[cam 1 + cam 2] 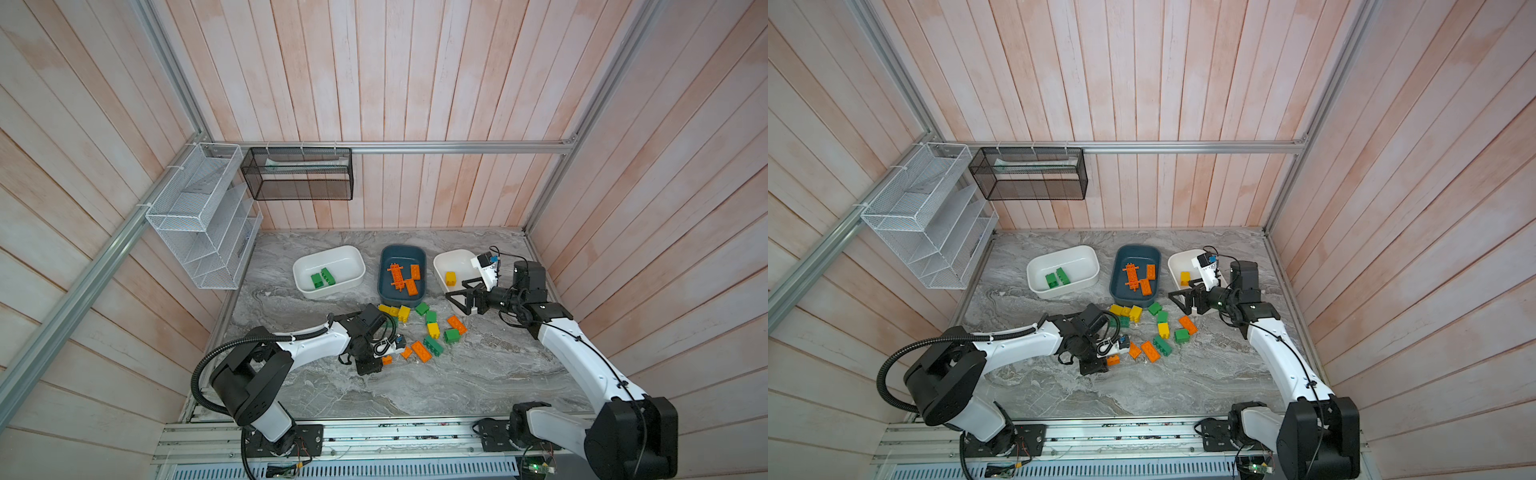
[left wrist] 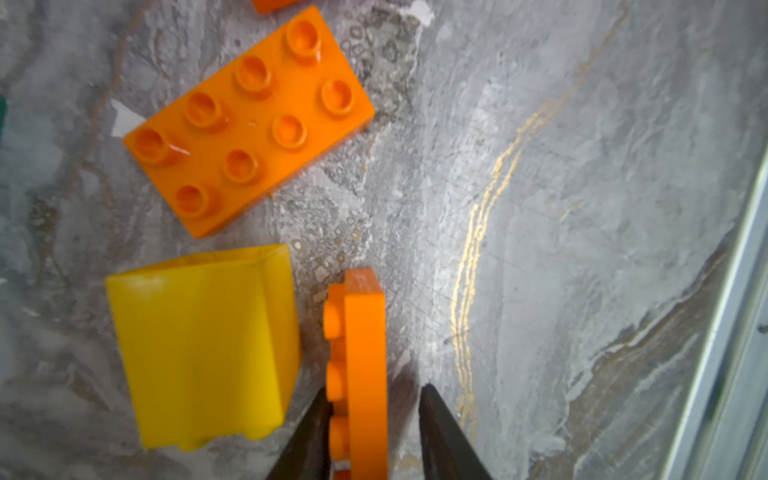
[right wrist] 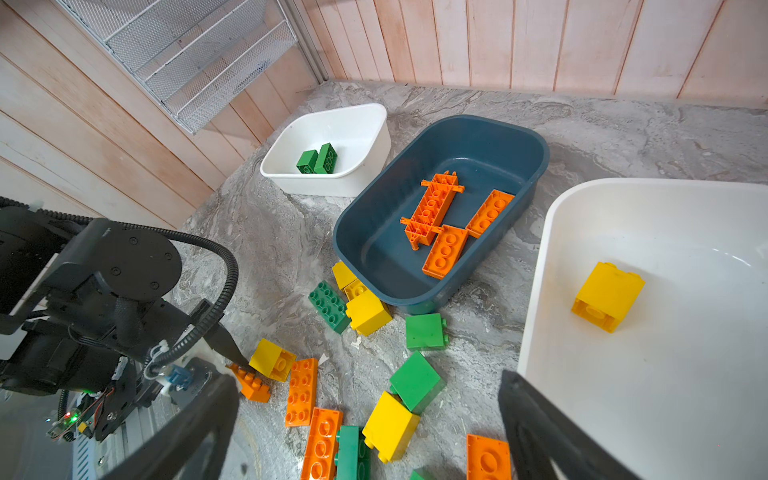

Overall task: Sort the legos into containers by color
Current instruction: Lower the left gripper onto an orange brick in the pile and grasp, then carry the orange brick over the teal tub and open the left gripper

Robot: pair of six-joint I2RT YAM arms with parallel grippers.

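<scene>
I have the thin orange brick [image 2: 365, 332] standing on its edge on the marble table [image 1: 457, 386], near the front-left edge of the scatter. The left gripper [image 2: 372, 399] straddles it: its jaws are narrowly apart, one finger against the studded face and the other just clear of the flat back. I'd say it isn't clamped yet. Standing on edge, the brick offers its thinnest dimension, which I think is why I'm coming at it from above. A yellow cube [image 2: 203, 345] sits just beside the stud side, so that finger has little room. An oblong orange brick [image 2: 249, 120] lies flat nearby, apart from both.

Taking twelve as the back wall in a top view, the rest of the loose pile [image 1: 432, 328] spreads from one to three o'clock of my brick: green, yellow and orange mixed.

- **Teal tub** [image 1: 384, 257], at about twelve: it holds three orange pieces [image 1: 405, 276], a long frame-like one and two oblongs. I judge this brick belongs there.
- **Left white tub** [image 1: 328, 253], at eleven: it holds two green bricks [image 1: 322, 277], side by side.
- **Right white tub** [image 1: 446, 257], at one: it holds a single yellow brick [image 1: 451, 277].

The right gripper [image 1: 455, 288] hangs over that tub's near rim with its jaws spread wide and nothing between them. I read it as parked clear of the left arm's route.
</scene>
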